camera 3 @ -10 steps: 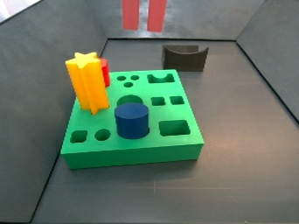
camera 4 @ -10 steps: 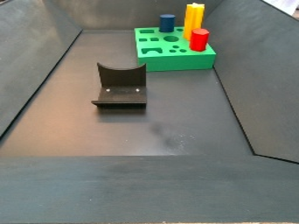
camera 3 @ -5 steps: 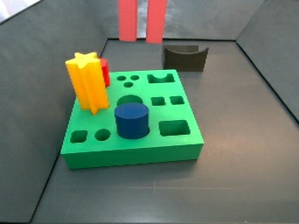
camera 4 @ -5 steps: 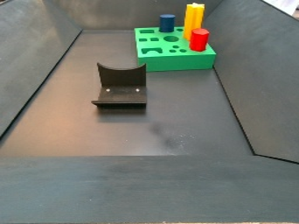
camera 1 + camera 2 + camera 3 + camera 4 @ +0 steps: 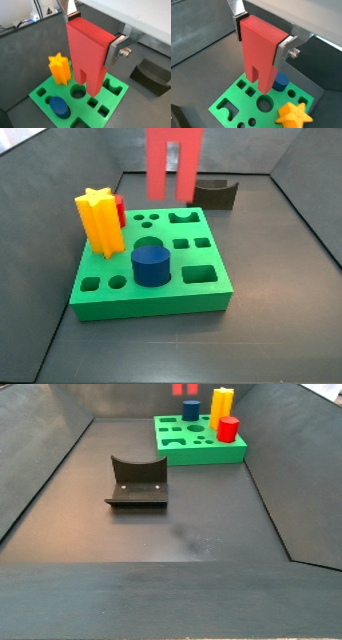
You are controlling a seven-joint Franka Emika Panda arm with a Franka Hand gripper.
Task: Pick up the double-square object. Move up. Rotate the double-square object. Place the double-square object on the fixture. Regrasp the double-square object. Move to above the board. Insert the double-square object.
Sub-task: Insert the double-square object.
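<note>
Now the gripper [image 5: 90, 37] squeezes the tall red block [image 5: 88, 55], which hangs straight down, legs first, above the green board [image 5: 113, 102].

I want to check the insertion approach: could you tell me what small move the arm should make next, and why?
Probably a slow descent, with a small sideways correction if needed. The pincer is shut on the double-square object, which hangs upright, legs down, above the board. In both wrist views its legs are clear of the holes, apparently near their slots, though exact alignment is hard to judge.
</note>
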